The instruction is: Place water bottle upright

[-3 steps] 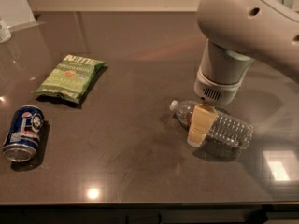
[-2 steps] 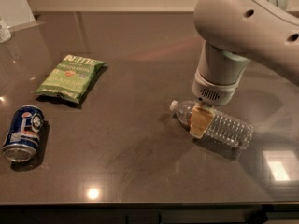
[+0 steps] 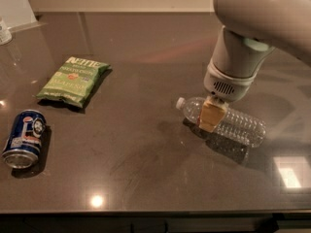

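One water bottle [image 3: 240,126] lies flat, with the gripper [image 3: 212,116] set over its neck end and closing on it. A firm hold should be secured before tipping.

Chip bag [image 3: 72,80]: green, lying flat on the dark table [image 3: 146,174], left of centre.
Soda can [image 3: 23,139]: blue, on its side, nearer the front edge, apart from the bag.
Gripper [image 3: 212,115]: right side, well apart from both.
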### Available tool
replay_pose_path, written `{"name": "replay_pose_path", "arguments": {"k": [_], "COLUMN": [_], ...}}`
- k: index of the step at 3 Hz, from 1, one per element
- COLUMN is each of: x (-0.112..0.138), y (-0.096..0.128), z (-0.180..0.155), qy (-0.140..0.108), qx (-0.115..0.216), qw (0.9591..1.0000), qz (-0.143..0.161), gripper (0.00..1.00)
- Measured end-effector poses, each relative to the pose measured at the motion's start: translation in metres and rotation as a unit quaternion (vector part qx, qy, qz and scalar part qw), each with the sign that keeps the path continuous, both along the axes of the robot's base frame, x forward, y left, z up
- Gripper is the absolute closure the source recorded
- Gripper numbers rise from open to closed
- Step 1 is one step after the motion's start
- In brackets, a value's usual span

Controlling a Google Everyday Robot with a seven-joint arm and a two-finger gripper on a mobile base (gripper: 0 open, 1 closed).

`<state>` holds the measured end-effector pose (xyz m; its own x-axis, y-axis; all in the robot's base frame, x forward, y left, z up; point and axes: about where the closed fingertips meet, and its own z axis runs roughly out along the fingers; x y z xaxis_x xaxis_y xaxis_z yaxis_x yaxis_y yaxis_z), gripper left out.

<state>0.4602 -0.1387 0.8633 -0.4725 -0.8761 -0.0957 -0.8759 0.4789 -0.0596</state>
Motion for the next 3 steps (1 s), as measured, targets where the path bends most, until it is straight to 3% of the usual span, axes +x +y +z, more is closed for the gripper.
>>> {"name": "replay_pose_path", "arguments": {"k": [1, 2, 3], "x": [0.009, 0.021, 0.031], "y": [0.000, 0.002, 0.007], "z": [0.032, 0.066, 0.094], "qy": [-0.016, -0.048, -0.084], "qx": [0.057, 0.141, 0.234], "qw": [0.9982, 0.9884, 0.9674], "qz": [0.013, 0.029, 0.047], "gripper": [1.00, 1.00, 1.00]}}
